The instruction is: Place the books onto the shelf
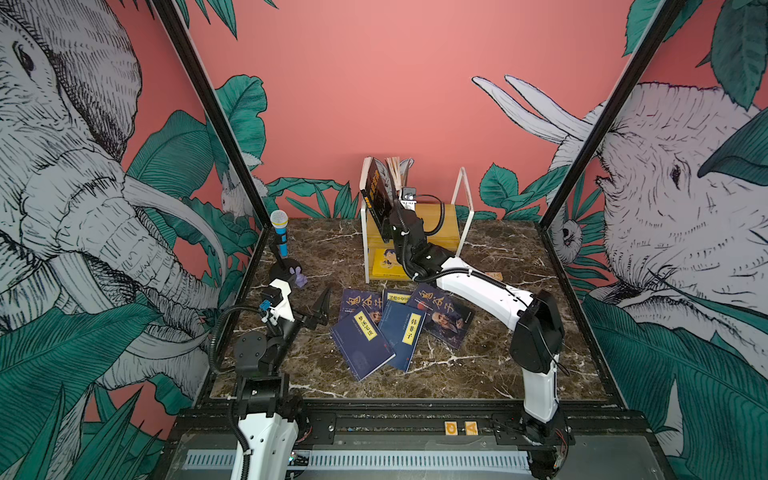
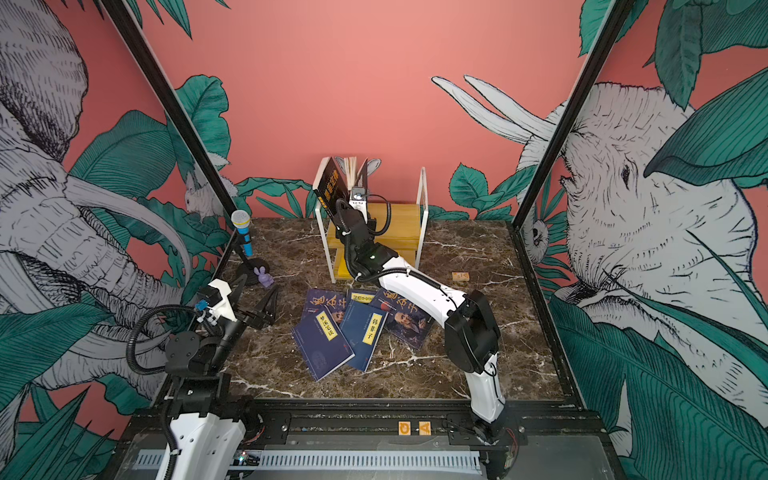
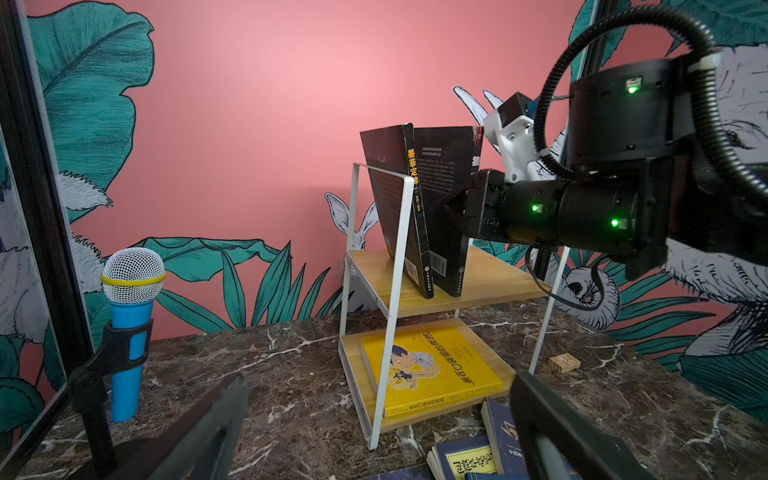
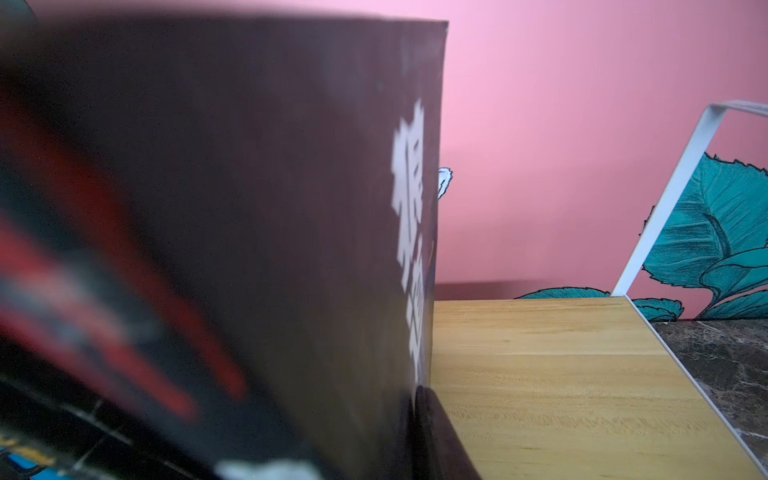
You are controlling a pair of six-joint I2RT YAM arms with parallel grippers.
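Books are mostly unshelved: a navy heap [image 1: 386,328] lies flat at desk [image 1: 478,374] centre; two black books stand on the top board of the shelf [image 3: 494,282] at 12 o'clock. Right claw [image 3: 455,204] is at one of them, one finger [image 4: 432,415] against its white-lettered cover in the right wrist view; clamped or not, I cannot tell. Left claw [image 2: 260,284] hangs wide apart at the heap's 9 o'clock. Only the top views show the whole heap.

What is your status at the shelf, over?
Left gripper open, hovering beside the book pile. Right gripper astride the black book on the upper board of the shelf, grip unclear. Orange-lettered book leans close beside it.
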